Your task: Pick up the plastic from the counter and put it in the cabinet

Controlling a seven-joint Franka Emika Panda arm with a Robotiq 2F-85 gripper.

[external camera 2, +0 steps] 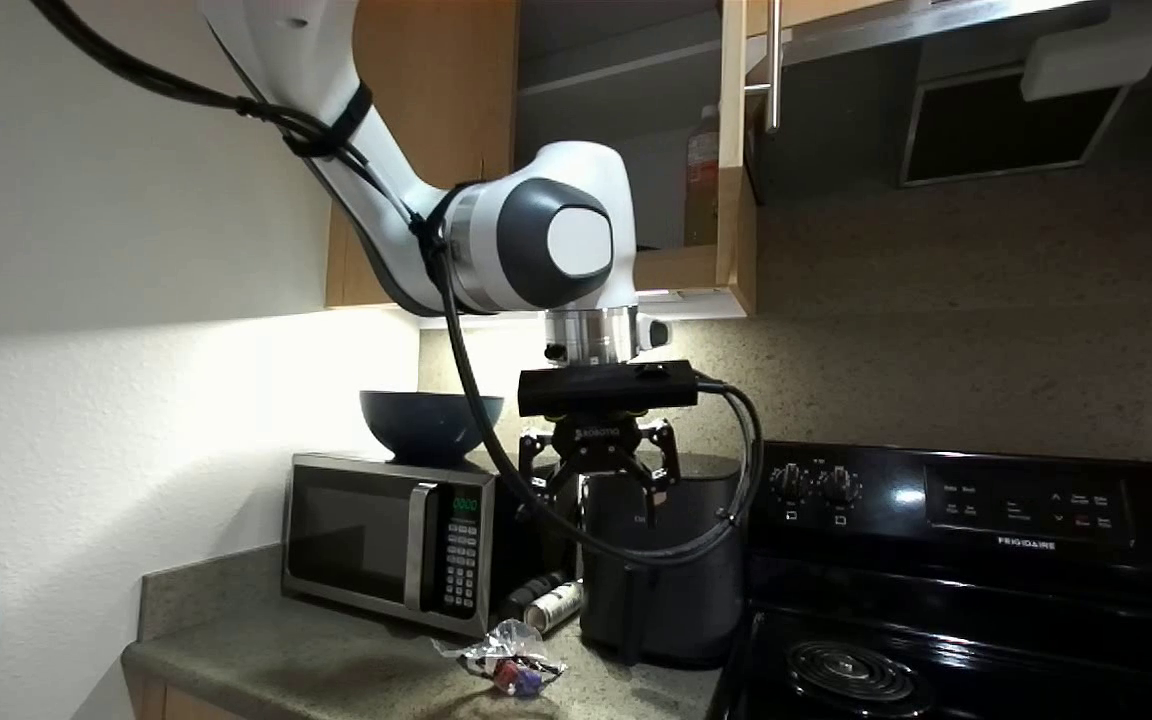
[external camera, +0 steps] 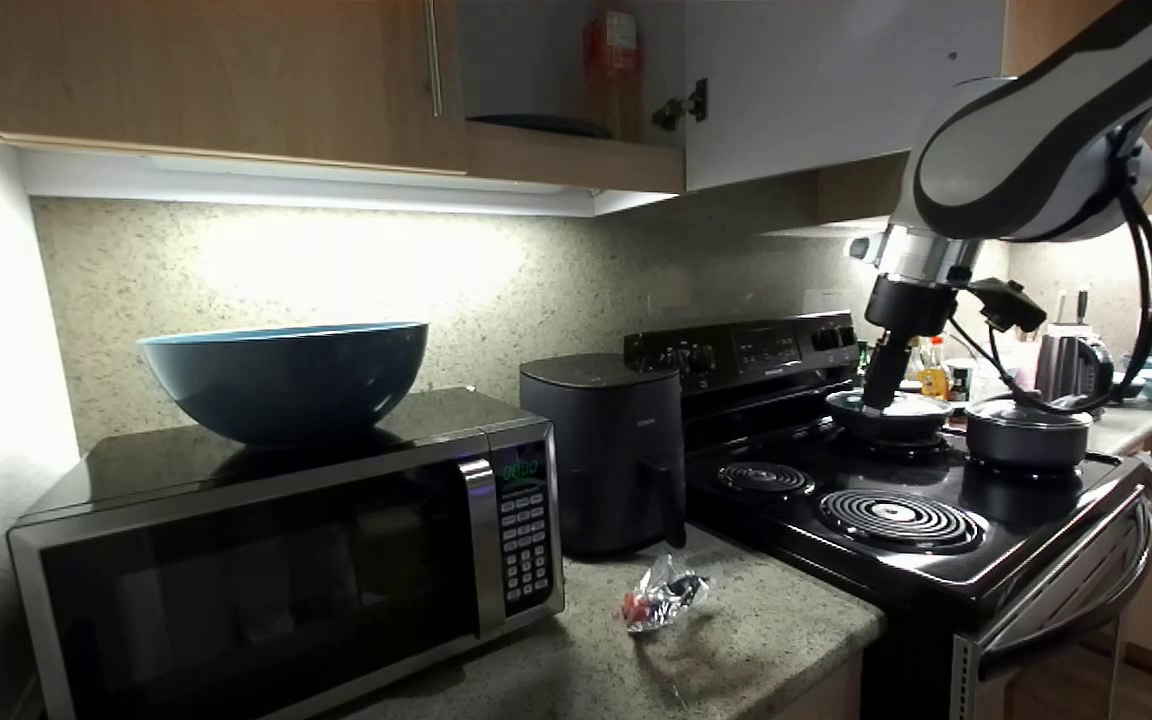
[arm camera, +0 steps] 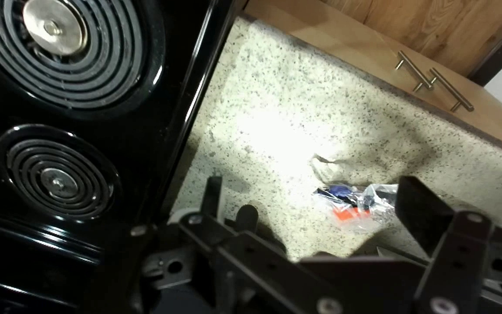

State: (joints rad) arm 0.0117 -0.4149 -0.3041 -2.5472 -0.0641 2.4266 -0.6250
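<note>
The plastic, a crumpled shiny wrapper with red and blue patches, lies on the speckled counter (external camera: 776, 620) in front of the air fryer. It shows in both exterior views (external camera: 664, 597) (external camera 2: 508, 657) and in the wrist view (arm camera: 351, 207). My gripper (external camera 2: 598, 505) is open and empty, well above the counter. In the wrist view its fingers (arm camera: 310, 185) are wide apart, and the right finger overlaps the plastic's edge. It also shows side-on in an exterior view (external camera: 876, 405). The cabinet (external camera: 546, 60) above is open, its pale door (external camera: 836, 90) swung out; its inside also shows here (external camera 2: 616, 110).
A microwave (external camera: 266, 590) with a blue bowl (external camera: 286, 385) on top stands beside the black air fryer (external camera: 606, 450). The black stove (external camera: 806, 560) adjoins the counter, with pots (external camera: 1026, 437) at its far side. A bottle (external camera 2: 703, 185) stands in the cabinet. A can (external camera 2: 554, 606) lies by the microwave.
</note>
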